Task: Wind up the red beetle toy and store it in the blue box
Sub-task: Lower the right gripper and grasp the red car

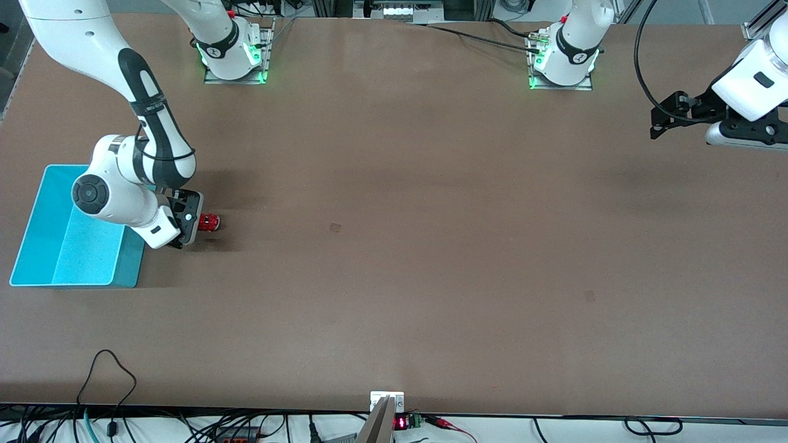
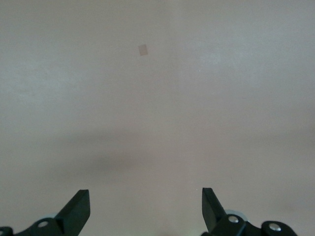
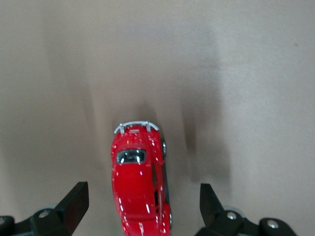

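Note:
The red beetle toy (image 1: 210, 222) (image 3: 139, 182) stands on the brown table, just beside the blue box (image 1: 80, 252), toward the right arm's end. My right gripper (image 1: 196, 223) (image 3: 142, 196) is down over the toy and open. Its two fingers straddle one end of the toy's body with a gap on each side, and the silvery bumper end pokes out past them. The box is open-topped with nothing in it, and the right arm's wrist covers one corner of it. My left gripper (image 1: 657, 122) (image 2: 145, 196) waits open in the air at the left arm's end of the table, over bare tabletop.
Small darker patches mark the tabletop, one near the middle (image 1: 335, 227) (image 2: 143, 49) and one nearer the front camera (image 1: 590, 296). Both arm bases (image 1: 234, 58) (image 1: 563, 64) stand along the table's edge farthest from the front camera. Cables (image 1: 104, 375) hang at the edge nearest it.

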